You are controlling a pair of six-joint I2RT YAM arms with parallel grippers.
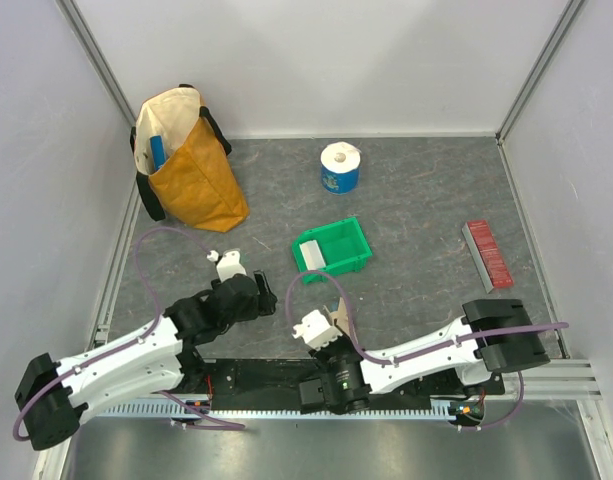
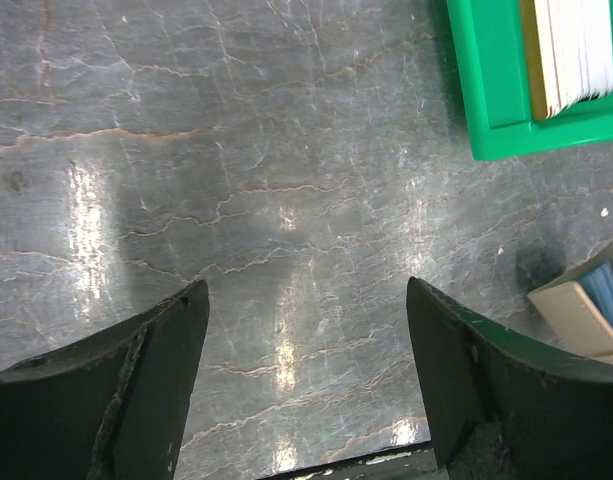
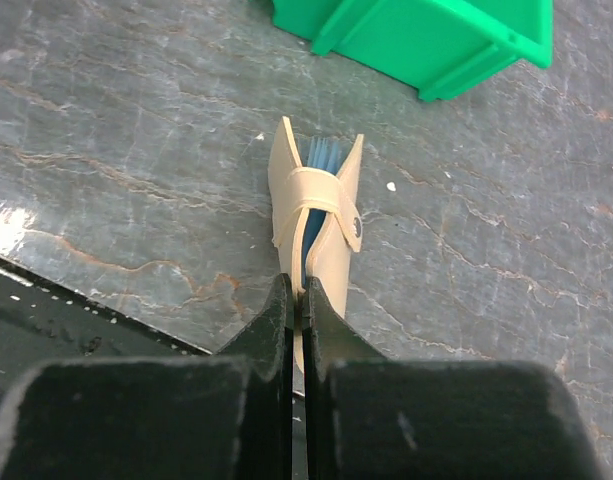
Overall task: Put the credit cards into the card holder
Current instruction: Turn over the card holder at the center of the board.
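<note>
Card holder (image 3: 324,235): tan, soft, leather-like, pinched at one edge by the right gripper (image 3: 298,298), whose jaws were pressed almost together on its thin wall. It was held low near the front of the table (image 3: 126,140), between the two arms and just on the near side of the green bin (image 3: 426,40). Whether it touched the table could not be told. The closing tab lay across its side, and its blue plastic sleeves showed edge-on inside the splayed mouth. Pale cards (image 2: 576,45) stood on edge in the bin. The left gripper (image 2: 306,300) hung over bare table beside the bin, jaws spread wide, holding nothing. Judged: the holder was light and floppy and would likely sag or fold shut under a one-sided pinch. A hold near the fold should leave the mouth open. The cards looked stiff, thin and slick; standing on edge, they were best pinched across both faces at the top edge, one at a time.
</note>
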